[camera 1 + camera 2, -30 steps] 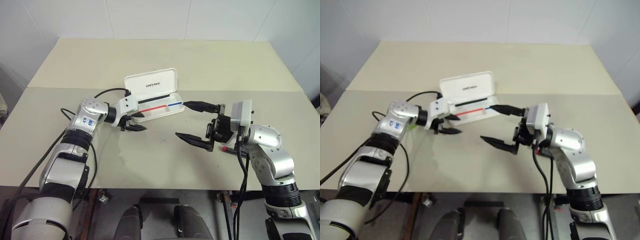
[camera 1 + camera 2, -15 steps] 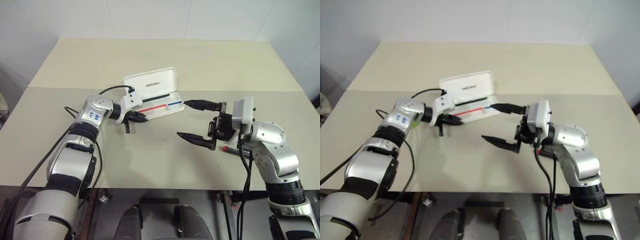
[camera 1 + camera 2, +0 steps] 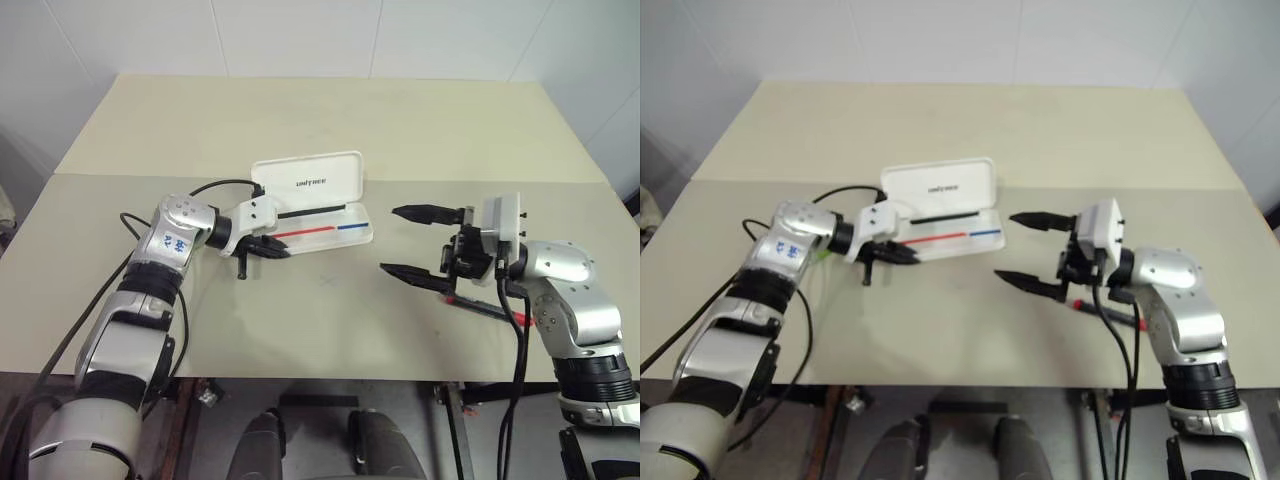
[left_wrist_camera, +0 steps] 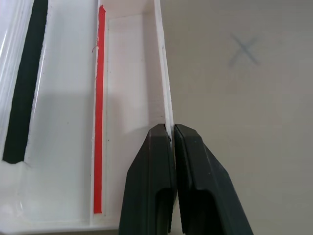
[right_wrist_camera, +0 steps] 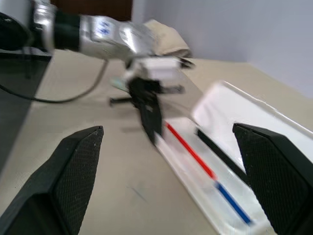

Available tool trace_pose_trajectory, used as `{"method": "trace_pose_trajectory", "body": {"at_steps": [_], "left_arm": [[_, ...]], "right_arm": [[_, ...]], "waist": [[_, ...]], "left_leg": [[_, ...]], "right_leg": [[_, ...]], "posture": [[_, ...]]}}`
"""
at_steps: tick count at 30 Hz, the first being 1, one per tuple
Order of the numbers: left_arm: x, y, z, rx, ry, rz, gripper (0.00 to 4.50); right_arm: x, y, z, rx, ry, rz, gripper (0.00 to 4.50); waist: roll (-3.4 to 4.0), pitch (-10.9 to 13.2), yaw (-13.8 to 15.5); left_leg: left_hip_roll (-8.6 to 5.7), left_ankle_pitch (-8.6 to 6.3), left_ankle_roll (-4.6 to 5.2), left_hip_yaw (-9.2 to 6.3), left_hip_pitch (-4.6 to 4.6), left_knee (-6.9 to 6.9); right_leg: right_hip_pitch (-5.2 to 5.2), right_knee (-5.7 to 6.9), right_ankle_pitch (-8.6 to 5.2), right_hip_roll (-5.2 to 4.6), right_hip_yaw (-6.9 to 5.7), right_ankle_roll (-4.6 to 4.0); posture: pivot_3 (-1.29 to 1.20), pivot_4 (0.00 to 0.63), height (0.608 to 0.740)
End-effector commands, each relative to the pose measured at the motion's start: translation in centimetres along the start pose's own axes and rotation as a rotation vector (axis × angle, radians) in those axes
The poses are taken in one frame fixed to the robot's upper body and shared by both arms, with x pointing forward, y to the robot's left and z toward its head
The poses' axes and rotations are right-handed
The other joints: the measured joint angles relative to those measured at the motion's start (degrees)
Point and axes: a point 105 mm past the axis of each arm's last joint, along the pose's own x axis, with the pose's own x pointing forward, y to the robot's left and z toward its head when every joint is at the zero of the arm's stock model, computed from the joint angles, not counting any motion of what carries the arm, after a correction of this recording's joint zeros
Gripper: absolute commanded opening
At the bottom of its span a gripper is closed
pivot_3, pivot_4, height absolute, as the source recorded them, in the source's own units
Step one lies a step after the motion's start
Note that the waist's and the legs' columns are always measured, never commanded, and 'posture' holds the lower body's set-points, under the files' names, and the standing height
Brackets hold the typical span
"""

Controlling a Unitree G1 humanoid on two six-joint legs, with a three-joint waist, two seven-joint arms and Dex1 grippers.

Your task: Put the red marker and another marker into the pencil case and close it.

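White plastic, the pencil case (image 3: 318,208) lies open near the middle of the beige table (image 3: 300,120), its lid standing up behind the tray, with small dark lettering on the lid. A red stripe and a blue stripe run end to end along the tray's front, and a black strip lies along the hinge side.

At the tray's left end the left gripper (image 3: 272,248) has its two black fingers pressed together; in the left wrist view they pinch the thin front wall of the tray between them, right at the corner, with the red stripe just beside the fingers (image 4: 151,181). A faint pencilled cross (image 4: 243,50) marks the bare table in front of the case.

Off to the right, apart from the case, the right gripper (image 3: 412,242) hangs above the table with its jaws spread as wide as they go, holding nothing and pointing toward the case. Under and just behind that hand the red marker (image 3: 482,305) lies flat on the table, partly covered by the wrist and its cable, so I can't make out its full length. A small light-green patch beside the left forearm (image 3: 823,254) may be the other marker, mostly hidden. The tray looks empty of markers in the left wrist view
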Motion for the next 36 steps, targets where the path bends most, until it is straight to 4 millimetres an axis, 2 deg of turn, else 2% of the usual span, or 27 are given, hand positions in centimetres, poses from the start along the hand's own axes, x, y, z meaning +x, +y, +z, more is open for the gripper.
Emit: {"method": "trace_pose_trajectory", "body": {"at_steps": [1, 7, 12, 14, 21, 26, 33, 36], "left_arm": [[-0.5, -1.6, 1.7, 0.066, -0.036, -0.029, 0.03], [0.8, -4.8, 3.0, 0.117, -0.064, -0.084, 0.03], [1.4, -5.9, 3.3, 0.121, -0.07, -0.108, 0.03], [1.9, -6.4, 2.7, 0.136, -0.045, -0.131, 0.03], [2.4, -6.0, 1.8, 0.14, -0.017, -0.122, 0.03], [3.2, -5.7, 2.6, 0.092, -0.047, -0.101, 0.03], [3.9, -5.9, 5.4, 0.105, -0.145, -0.108, 2.17], [3.8, -6.2, 5.9, 0.116, -0.162, -0.126, 2.17]], "right_arm": [[-2.0, -0.8, -0.5, -0.034, 0.045, -0.058, 4.5], [-4.0, -0.7, -2.3, -0.004, 0.104, -0.115, 4.5], [-4.5, -0.4, -2.7, 0.002, 0.122, -0.124, 4.5], [-4.5, -0.1, -2.6, 0.004, 0.116, -0.133, 4.5], [-4.0, 0.5, -2.0, 0.003, 0.1, -0.141, 4.5], [-3.8, 0.5, -1.7, 0.004, 0.089, -0.144, 4.5], [-3.3, 0.4, -1.7, 0.005, 0.076, -0.143, 4.5], [-3.2, 0.4, -1.7, 0.006, 0.071, -0.144, 4.5]], "waist": [[0.0, 0.0, 0.0], [0.0, 0.0, 0.0], [0.0, 0.0, -0.1], [0.0, 0.0, -0.1], [0.0, 0.0, 0.0], [0.0, 0.0, 0.1], [0.0, 0.0, 0.1], [0.01, 0.0, -0.1]], "left_leg": [[0.0, 0.0, 0.0, 0.02, 0.0, 0.01], [0.0, 0.0, 0.01, 0.04, 0.07, 0.14], [0.0, 0.0, 0.02, 0.07, 0.24, 0.22], [0.0, 0.0, 0.02, 0.09, 0.24, 0.22], [-0.01, -0.01, 0.04, 0.1, 0.24, 0.23], [-0.01, -0.01, 0.04, 0.1, 0.25, 0.34], [-0.02, -0.09, 0.17, 0.08, 0.23, 0.63], [0.0, -0.1, 0.18, 0.08, 0.24, 0.61]], "right_leg": [[0.0, 0.02, 0.0, 0.0, 0.01, 0.0], [0.05, 0.13, 0.01, 0.0, 0.1, 0.0], [0.2, 0.15, 0.05, 0.02, 0.17, 0.0], [0.2, 0.15, 0.05, 0.02, 0.19, 0.0], [0.21, 0.11, 0.06, -0.01, 0.21, 0.01], [0.3, 0.11, 0.07, 0.0, 0.21, 0.02], [0.48, -0.02, 0.13, -0.04, 0.21, 0.11], [0.47, -0.01, 0.13, -0.02, 0.21, 0.11]], "posture": [[0.0, 0.15, 0.74], [0.0, 0.15, 0.74], [0.0, 0.15, 0.74], [0.0, 0.15, 0.74], [0.0, 0.15, 0.74], [0.0, 0.15, 0.74], [0.0, 0.15, 0.74], [0.0, 0.15, 0.74]]}}
